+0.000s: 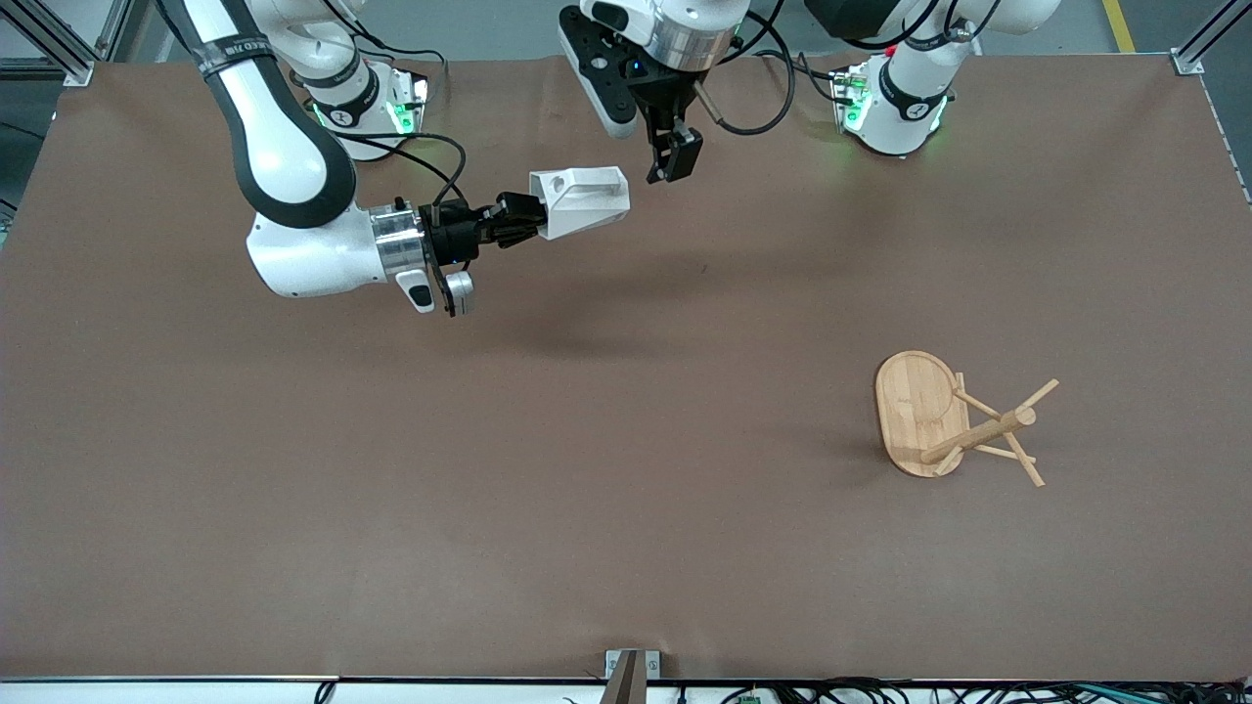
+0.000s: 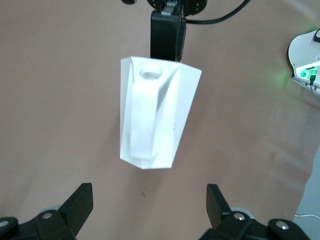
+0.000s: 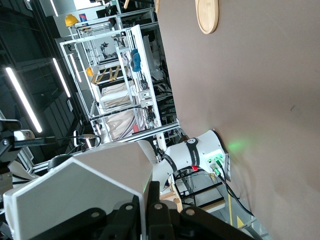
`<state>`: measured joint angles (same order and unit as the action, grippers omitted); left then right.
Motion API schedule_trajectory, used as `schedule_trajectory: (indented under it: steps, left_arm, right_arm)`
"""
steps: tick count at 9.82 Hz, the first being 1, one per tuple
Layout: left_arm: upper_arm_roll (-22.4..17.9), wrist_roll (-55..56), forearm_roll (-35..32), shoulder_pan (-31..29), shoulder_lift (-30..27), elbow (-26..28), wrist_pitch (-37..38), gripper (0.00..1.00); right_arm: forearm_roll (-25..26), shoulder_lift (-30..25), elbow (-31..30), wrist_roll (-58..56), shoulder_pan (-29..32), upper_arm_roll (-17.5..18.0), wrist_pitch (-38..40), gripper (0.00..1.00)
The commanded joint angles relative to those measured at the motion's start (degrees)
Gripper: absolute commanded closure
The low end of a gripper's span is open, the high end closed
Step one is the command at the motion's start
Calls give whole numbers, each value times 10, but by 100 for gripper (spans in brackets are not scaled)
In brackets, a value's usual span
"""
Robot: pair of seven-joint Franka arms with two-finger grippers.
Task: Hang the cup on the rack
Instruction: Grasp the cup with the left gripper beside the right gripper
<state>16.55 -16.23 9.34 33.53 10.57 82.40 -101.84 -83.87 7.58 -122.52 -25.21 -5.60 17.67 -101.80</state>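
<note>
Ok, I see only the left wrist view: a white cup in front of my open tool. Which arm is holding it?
Observer: The right tool holds the cup, shut on its wider end, in the air over the table.
Operator: And the rack? I do not see it.
Observer: The rack is on the table toward the left arm's end, nearer to the front camera than both arm bases.
Operator: How is the cup turned?
Observer: Sideways, handle on top, narrow end pointing toward the left tool, which hangs close by without touching it.
</note>
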Motion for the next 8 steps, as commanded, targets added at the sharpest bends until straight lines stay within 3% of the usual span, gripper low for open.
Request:
schedule_trajectory:
  steps: [1, 3, 8]
  left_arm:
    - [1, -25, -4, 12, 30, -1, -38, 0]
    - [1, -37, -5, 13, 41, 0, -52, 0]
    - [3, -54, -17, 20, 49, 27, -60, 0]
  right_arm:
    - [-38, -30, -32, -26, 7, 12, 0, 100]
    - [-66, -30, -32, -27, 7, 21, -2, 100]
    - [-74, -43, -32, -29, 8, 28, 0, 100]
